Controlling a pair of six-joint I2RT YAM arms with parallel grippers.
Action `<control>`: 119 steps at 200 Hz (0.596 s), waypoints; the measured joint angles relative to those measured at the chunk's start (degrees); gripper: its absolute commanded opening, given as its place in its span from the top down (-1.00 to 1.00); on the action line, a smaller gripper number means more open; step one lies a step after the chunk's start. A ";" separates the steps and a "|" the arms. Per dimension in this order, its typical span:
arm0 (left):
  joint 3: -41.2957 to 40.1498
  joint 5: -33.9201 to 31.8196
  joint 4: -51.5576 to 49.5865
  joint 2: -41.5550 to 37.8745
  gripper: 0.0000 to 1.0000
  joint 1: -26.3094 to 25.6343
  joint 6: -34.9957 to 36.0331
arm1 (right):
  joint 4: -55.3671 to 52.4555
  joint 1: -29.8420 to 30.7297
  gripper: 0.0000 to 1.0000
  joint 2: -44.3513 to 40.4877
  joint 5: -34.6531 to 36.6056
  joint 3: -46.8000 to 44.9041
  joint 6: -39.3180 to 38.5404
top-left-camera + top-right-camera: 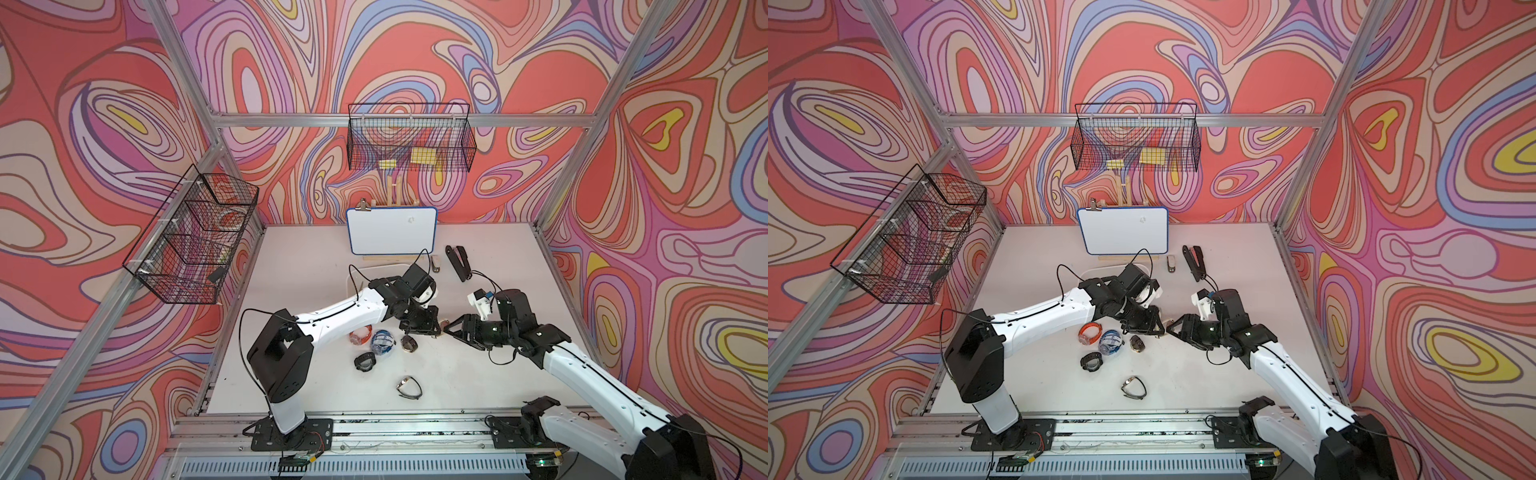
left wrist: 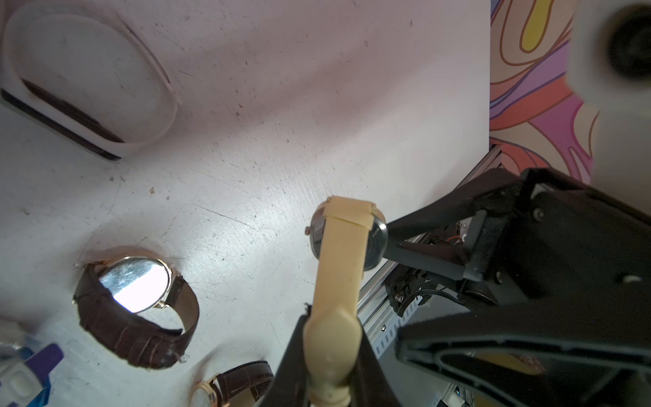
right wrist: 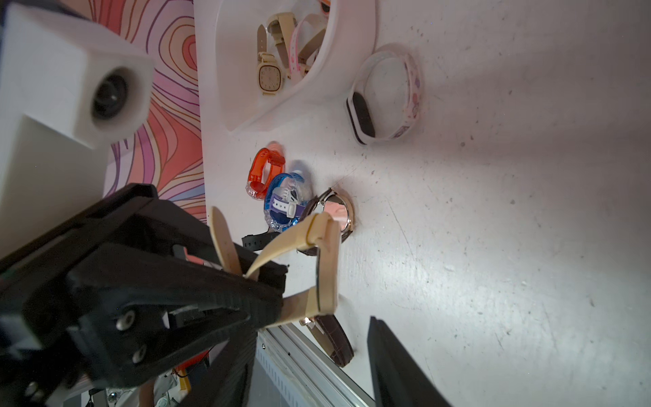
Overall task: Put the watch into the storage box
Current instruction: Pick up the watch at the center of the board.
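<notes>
The storage box point(image 3: 355, 45), a shallow white tray with rounded corners, holds pale-strapped watches point(image 3: 269, 75). The left gripper point(image 2: 331, 352) pinches the cream strap of the watch point(image 2: 340, 253), held above the table point(image 2: 246, 141) outside the box. The watch's round dark case sits at the tips of the right gripper's point(image 2: 389, 241) parted jaws.

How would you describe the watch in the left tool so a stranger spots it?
Look to the middle of the white table. There the left tool pinches the watch by its strap. Its plain cream strap and dark round case set it apart from the brown-strapped watch lying nearest.
</notes>
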 measured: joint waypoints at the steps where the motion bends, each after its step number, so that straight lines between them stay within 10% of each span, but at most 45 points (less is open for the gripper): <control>1: 0.00 0.00 0.02 0.00 0.73 0.00 -0.02 | 0.00 0.00 -0.01 0.09 0.00 0.00 -0.07; 119: -0.17 1.25 0.57 -0.24 0.73 0.04 -0.07 | 3.37 2.03 0.59 10.67 1.99 4.72 -3.43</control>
